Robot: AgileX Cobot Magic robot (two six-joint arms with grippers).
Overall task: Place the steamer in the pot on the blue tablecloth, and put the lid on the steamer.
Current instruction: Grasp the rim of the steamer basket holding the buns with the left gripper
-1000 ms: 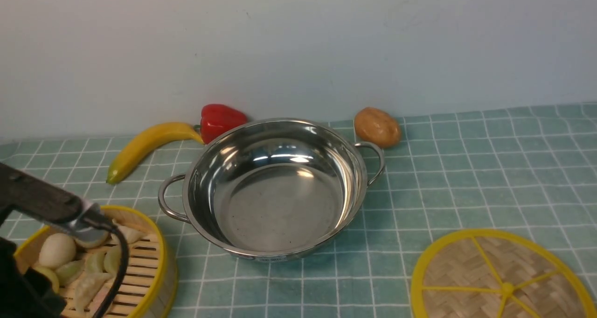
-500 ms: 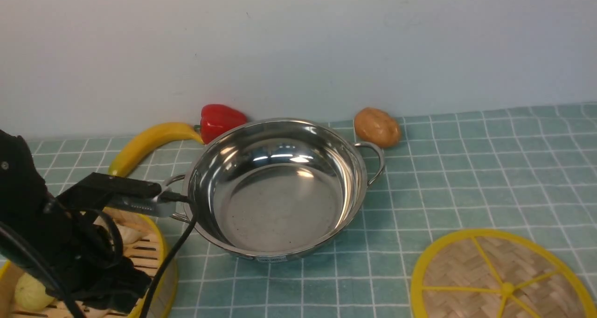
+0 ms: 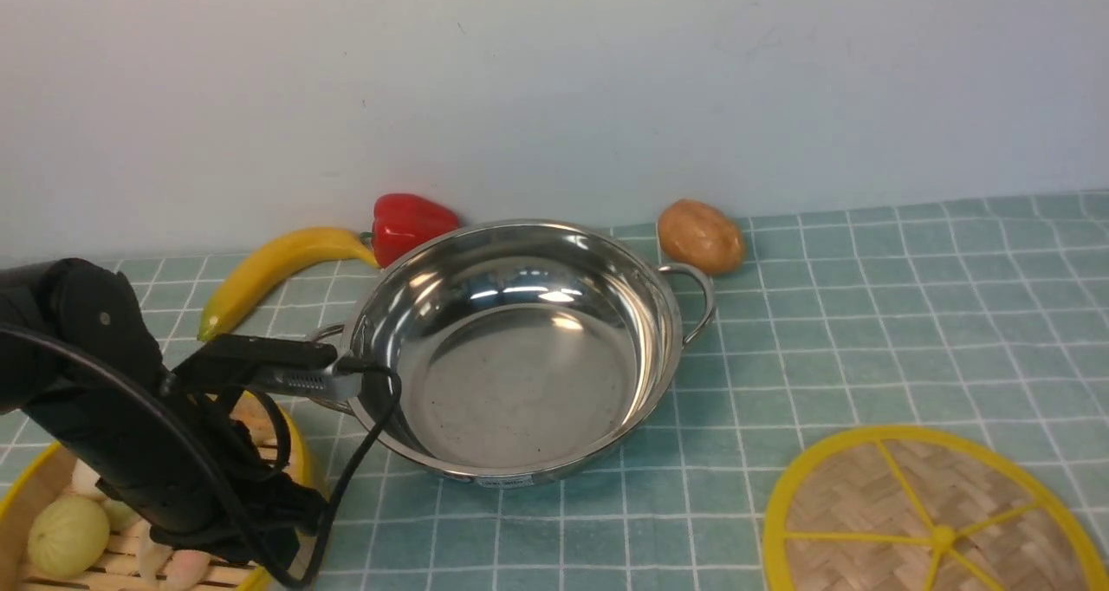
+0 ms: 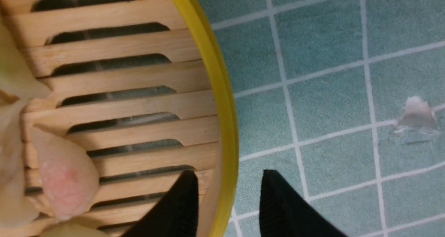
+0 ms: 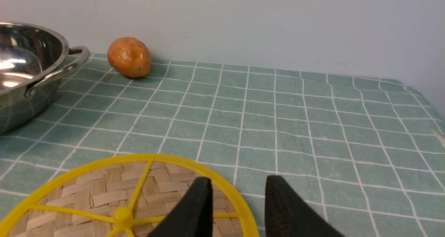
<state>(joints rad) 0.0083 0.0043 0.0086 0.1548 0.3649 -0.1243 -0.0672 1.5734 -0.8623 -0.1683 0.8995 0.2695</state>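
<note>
The steamer (image 3: 22, 494), a bamboo basket with a yellow rim and pale buns inside, sits at the near left on the blue tablecloth (image 3: 866, 331). My left arm (image 3: 130, 418) covers much of it. In the left wrist view my left gripper (image 4: 229, 172) is open and straddles the steamer's rim (image 4: 222, 101), one finger inside, one outside. The empty steel pot (image 3: 520, 374) stands in the middle. The woven lid (image 3: 931, 522) lies at the near right. My right gripper (image 5: 239, 178) hangs open over the lid's edge (image 5: 104, 188); it is out of the front view.
A banana (image 3: 269, 275), a red pepper (image 3: 411, 223) and a brown potato (image 3: 700, 236) lie along the back wall around the pot. The left arm's cable (image 3: 372, 400) hangs against the pot's near-left rim. A small pale scrap (image 4: 417, 117) lies on the cloth.
My left arm has swung to the right and come down over the steamer, bringing its gripper to the basket's right rim. Pot and lid have not moved.
</note>
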